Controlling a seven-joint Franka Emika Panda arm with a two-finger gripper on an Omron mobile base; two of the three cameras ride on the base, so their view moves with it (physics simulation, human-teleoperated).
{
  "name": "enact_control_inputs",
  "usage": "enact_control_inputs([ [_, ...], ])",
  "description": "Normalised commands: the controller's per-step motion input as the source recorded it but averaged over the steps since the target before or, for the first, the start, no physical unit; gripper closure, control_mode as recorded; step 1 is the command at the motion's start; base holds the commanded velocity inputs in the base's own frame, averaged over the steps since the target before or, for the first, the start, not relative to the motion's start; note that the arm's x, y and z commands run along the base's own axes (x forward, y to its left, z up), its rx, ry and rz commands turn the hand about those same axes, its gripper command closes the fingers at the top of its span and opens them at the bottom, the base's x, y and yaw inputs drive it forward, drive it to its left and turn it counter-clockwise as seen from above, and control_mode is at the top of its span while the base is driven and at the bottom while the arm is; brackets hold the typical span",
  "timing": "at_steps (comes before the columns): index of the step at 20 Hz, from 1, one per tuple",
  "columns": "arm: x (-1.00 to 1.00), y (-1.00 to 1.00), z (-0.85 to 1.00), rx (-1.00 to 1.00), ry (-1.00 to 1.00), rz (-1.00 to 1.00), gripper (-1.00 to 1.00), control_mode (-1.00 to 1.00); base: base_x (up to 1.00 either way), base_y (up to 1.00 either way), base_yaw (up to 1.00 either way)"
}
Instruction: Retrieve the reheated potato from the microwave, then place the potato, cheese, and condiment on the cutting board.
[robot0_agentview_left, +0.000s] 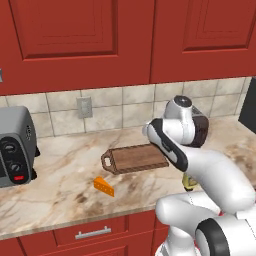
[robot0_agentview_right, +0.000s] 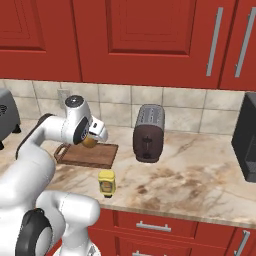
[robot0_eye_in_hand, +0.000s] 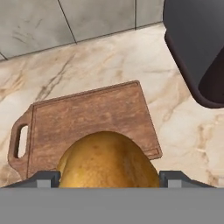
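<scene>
My gripper (robot0_eye_in_hand: 109, 177) is shut on the tan-brown potato (robot0_eye_in_hand: 107, 159), which bulges between the two fingertips. It hangs a little above the dark wooden cutting board (robot0_eye_in_hand: 87, 118). From the right base view the potato (robot0_agentview_right: 90, 141) sits under the hand, over the board's (robot0_agentview_right: 87, 156) far edge. The orange cheese wedge (robot0_agentview_left: 104, 186) lies on the counter in front of the board (robot0_agentview_left: 135, 157). The yellow condiment bottle (robot0_agentview_right: 107, 183) stands near the counter's front edge, right of the board. The dark microwave (robot0_agentview_right: 246, 140) is at the far right.
A dark toaster (robot0_agentview_right: 148, 132) stands right of the board, close to the hand. A grey toaster oven (robot0_agentview_left: 15, 145) sits at the counter's left end. Red cabinets hang overhead, with a tiled wall behind the marble counter.
</scene>
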Motion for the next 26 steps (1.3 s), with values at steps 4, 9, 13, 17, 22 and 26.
enact_control_inputs([
  [4, 0.22, -0.06, -0.31, -0.05, 0.06, 0.00, 1.00, -1.00, 0.00, 0.00, 0.00],
  [9, 0.22, -0.07, -0.40, 0.00, -0.01, 0.00, 1.00, -1.00, 0.00, 0.00, 0.00],
  [13, 0.34, -0.07, -0.37, 0.01, 0.00, 0.00, 1.00, -1.00, 0.00, 0.00, 0.00],
  [17, 0.41, 0.00, -0.32, 0.02, -0.03, 0.00, 1.00, -1.00, 0.00, 0.00, 0.00],
  [22, 0.42, 0.00, -0.29, 0.00, -0.01, 0.00, 1.00, -1.00, 0.00, 0.00, 0.00],
  [26, 0.42, 0.01, -0.27, 0.00, 0.00, 0.00, 1.00, -1.00, 0.00, 0.00, 0.00],
])
